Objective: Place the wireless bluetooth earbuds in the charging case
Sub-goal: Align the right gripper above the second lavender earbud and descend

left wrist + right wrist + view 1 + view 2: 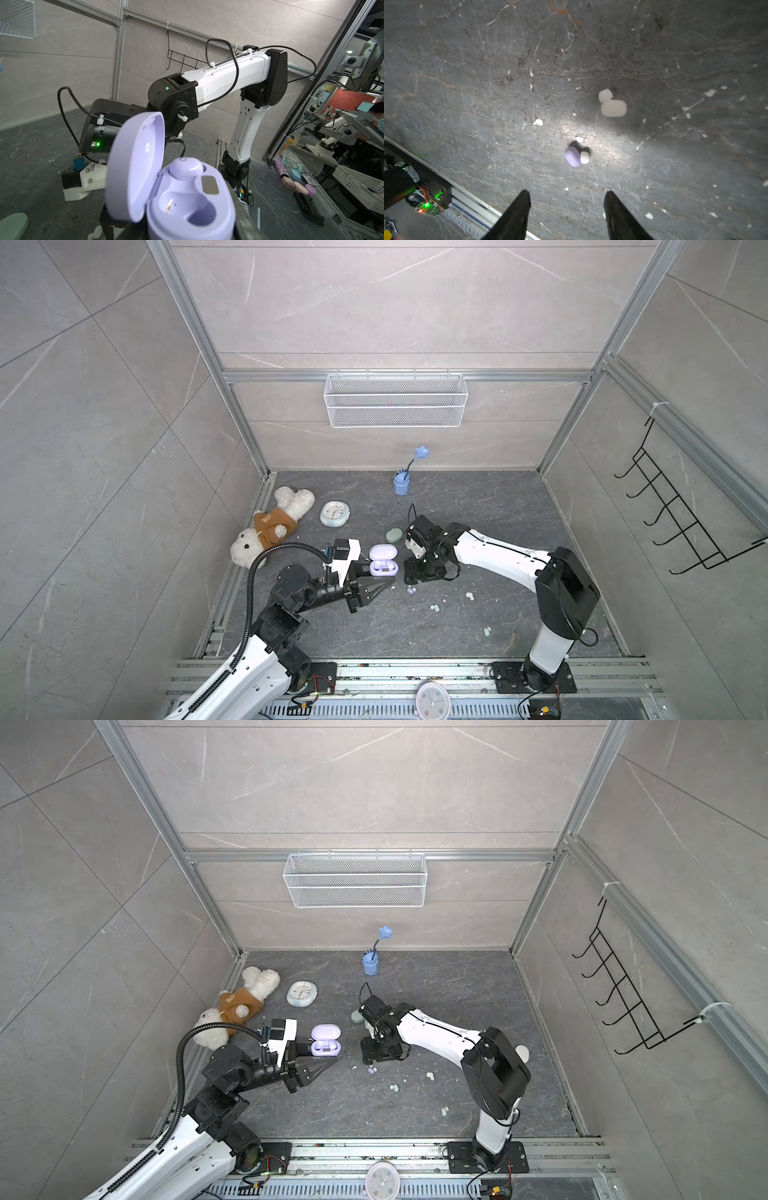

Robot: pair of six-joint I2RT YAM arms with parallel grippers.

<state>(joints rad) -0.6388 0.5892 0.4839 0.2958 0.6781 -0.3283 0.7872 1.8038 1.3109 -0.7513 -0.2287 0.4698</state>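
Right hand (pixel 566 194) angled downward, fingers (pixel 517 214) apart

Floor (pixel 467 104) around the lavender earbud (pixel 572 156) is free — only crumbs (pixel 538 122) and the white earbud (pixel 612 107) lie near; the lavender case (pixel 384 569) is held up in the left gripper.

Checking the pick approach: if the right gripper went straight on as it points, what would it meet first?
Probably the lavender earbud on the tabletop, lying roughly in line ahead of the right gripper; depth is unclear.
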